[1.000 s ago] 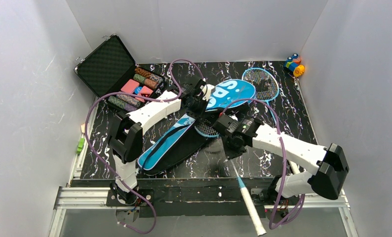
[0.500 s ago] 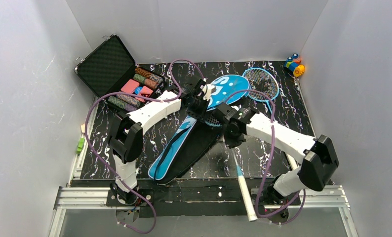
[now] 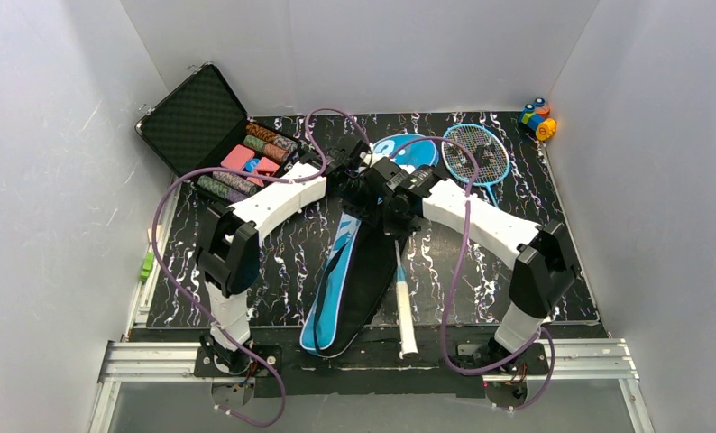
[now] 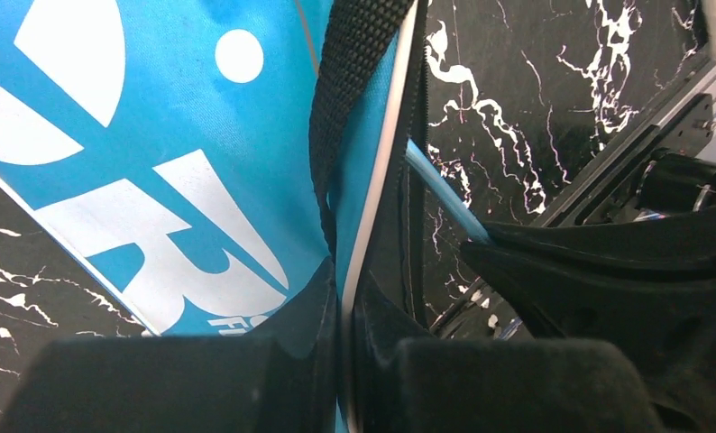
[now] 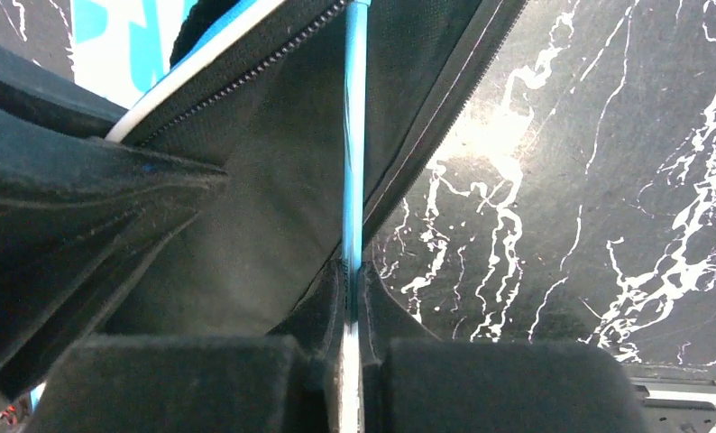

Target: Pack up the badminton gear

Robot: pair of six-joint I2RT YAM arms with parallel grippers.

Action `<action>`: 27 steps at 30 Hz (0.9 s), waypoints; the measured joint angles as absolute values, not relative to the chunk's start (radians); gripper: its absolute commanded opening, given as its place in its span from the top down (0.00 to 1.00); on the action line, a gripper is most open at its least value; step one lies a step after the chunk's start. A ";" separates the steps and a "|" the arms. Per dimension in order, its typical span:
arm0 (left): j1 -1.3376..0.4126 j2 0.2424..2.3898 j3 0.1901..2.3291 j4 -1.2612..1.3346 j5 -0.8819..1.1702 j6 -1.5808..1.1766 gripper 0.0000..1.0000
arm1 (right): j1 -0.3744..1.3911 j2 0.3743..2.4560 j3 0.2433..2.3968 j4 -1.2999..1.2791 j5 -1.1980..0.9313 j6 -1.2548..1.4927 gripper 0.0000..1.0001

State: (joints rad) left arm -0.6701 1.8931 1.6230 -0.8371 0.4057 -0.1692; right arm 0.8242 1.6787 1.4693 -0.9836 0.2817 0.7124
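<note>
The big blue bag (image 3: 335, 293) lies lengthwise down the middle of the table, its head end (image 3: 399, 149) at the back. My left gripper (image 3: 358, 186) is shut on the bag's white-piped upper edge (image 4: 372, 225), holding the flap up beside the black strap (image 4: 354, 81). My right gripper (image 3: 392, 215) is shut on the thin blue shaft (image 5: 354, 135) of a racket. That shaft runs into the bag's black inside (image 5: 264, 225), with the racket's head hidden there. Its white handle (image 3: 406, 316) points at the near edge. A second blue-framed racket (image 3: 473, 153) lies flat at the back right.
An open black case of coloured chips (image 3: 246, 158) stands at the back left. A small orange-and-blue toy (image 3: 537, 119) sits in the back right corner. White walls close in three sides, and a metal rail (image 3: 372, 356) runs along the near edge.
My right arm has swung left and back with the racket; its handle turned from the near right to almost straight. The bag has pivoted more upright, and the racket head has gone into it.
</note>
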 measured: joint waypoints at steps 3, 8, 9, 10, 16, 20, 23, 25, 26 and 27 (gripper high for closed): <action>-0.656 1.893 1.629 -0.842 0.413 -0.183 1.00 | 0.820 1.721 1.505 -0.978 0.286 0.728 0.99; -0.636 1.893 1.630 -0.855 0.417 -0.203 1.00 | 0.809 1.763 1.523 -0.939 0.301 0.739 0.99; -0.635 1.893 1.630 -0.857 0.419 -0.206 1.00 | 0.806 1.769 1.523 -0.933 0.307 0.742 0.99; -0.634 1.893 1.630 -0.858 0.421 -0.209 1.00 | 0.803 1.773 1.523 -0.927 0.311 0.745 0.99; -0.632 1.893 1.654 -0.859 0.442 -0.200 1.00 | 0.775 1.795 1.508 -0.846 0.327 0.773 0.99; -0.633 1.893 1.657 -0.833 0.441 -0.167 1.00 | 0.765 1.842 1.509 -0.797 0.295 0.781 0.95; -0.632 1.894 1.657 -0.855 0.419 -0.153 1.00 | 0.766 1.869 1.509 -0.780 0.258 0.779 0.77; -0.631 1.894 1.657 -0.862 0.412 -0.152 1.00 | 0.766 1.867 1.507 -0.768 0.233 0.782 0.62; -0.631 1.894 1.657 -0.866 0.411 -0.149 1.00 | 0.765 1.860 1.494 -0.742 0.222 0.782 0.55; -0.631 1.894 1.657 -0.868 0.411 -0.149 1.00 | 0.760 1.850 1.475 -0.711 0.208 0.782 0.51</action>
